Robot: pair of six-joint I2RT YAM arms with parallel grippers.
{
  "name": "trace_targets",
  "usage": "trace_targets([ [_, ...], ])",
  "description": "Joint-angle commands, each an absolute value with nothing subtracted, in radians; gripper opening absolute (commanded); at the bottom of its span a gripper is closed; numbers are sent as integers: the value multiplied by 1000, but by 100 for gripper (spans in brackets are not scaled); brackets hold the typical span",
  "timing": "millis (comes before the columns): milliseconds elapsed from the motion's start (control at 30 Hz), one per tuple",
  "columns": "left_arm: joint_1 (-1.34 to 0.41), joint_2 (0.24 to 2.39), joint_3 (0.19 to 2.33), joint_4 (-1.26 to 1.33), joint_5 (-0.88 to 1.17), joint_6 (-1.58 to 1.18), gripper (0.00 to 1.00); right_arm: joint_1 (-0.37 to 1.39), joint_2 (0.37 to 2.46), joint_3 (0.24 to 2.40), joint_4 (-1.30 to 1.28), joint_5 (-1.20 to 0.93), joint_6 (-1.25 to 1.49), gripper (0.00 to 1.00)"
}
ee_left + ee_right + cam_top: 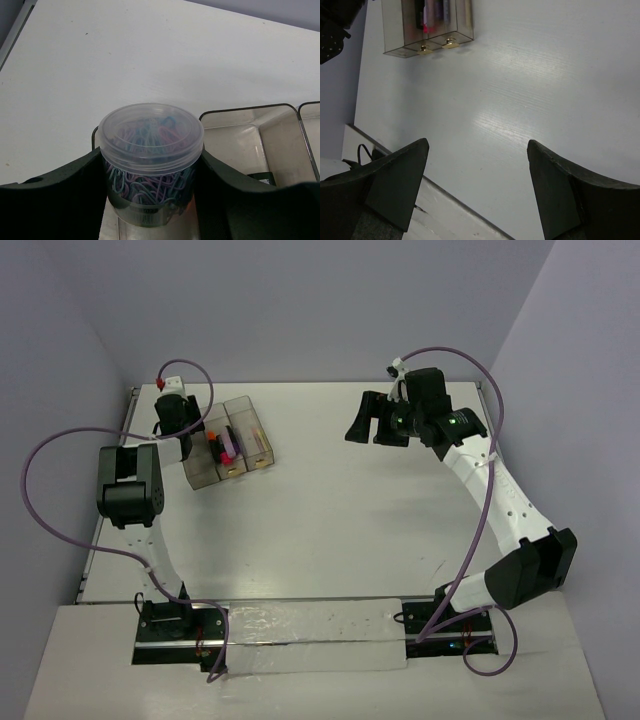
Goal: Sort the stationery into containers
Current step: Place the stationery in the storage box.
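**Left gripper around the paper-clip tub at the bins; right gripper open over bare table**

The left gripper (150, 192) is around a clear round lidded plastic tub of pastel paper clips (150, 142). Its two dark fingers (65, 195) are at the tub's sides, and the tub stands upright between them with its lid on. Just ahead of this gripper and to its right lies the open rim of the row of three smoky clear plastic bins (240, 108), and a dark rim edge also shows beside the tub on its left. Whether the tub's base touches a bin cannot be told.

From above, the left gripper (180, 422) sits over the far end of the bin nearest it (198, 476). The short pink-red and purple markers (222, 445) lie in the next bin along.

The right gripper (477, 185) hangs with its jaws spread wide and nothing between them. Only the white table (530, 85) is below it, and the bins (395, 35) are well ahead of it, far off
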State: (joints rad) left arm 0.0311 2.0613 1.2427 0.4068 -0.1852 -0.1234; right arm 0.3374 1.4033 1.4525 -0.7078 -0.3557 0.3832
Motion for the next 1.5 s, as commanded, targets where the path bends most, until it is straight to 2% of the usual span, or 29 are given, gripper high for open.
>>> trace_targets([
  [0, 28, 2056, 1275, 403, -207, -138, 66, 327, 1365, 1480, -709, -357, 368, 87],
  [333, 26, 2046, 1259, 416, -210, -143, 69, 328, 1367, 1473, -703, -364, 368, 87],
  [367, 27, 2046, 1257, 418, -212, -143, 67, 327, 1366, 1473, -703, -364, 367, 87],
  [467, 27, 2043, 1250, 426, -212, -142, 46, 328, 1365, 1472, -703, -365, 367, 87],
  [533, 26, 2042, 1252, 425, -210, -142, 40, 328, 1365, 1472, -704, -365, 367, 87],
  [733, 26, 2038, 1244, 430, -216, -144, 43, 327, 1366, 1466, -703, -365, 365, 87],
  [867, 26, 2032, 1238, 438, -220, -144, 38, 326, 1367, 1463, -701, -364, 365, 87],
  [933, 26, 2031, 1238, 439, -226, -144, 38, 325, 1368, 1465, -701, -365, 364, 87],
  [1300, 26, 2014, 1244, 437, -232, -130, 57, 325, 1360, 1459, -700, -373, 363, 87],
  [1467, 26, 2009, 1237, 433, -237, -133, 58, 323, 1356, 1453, -703, -368, 359, 87],
])
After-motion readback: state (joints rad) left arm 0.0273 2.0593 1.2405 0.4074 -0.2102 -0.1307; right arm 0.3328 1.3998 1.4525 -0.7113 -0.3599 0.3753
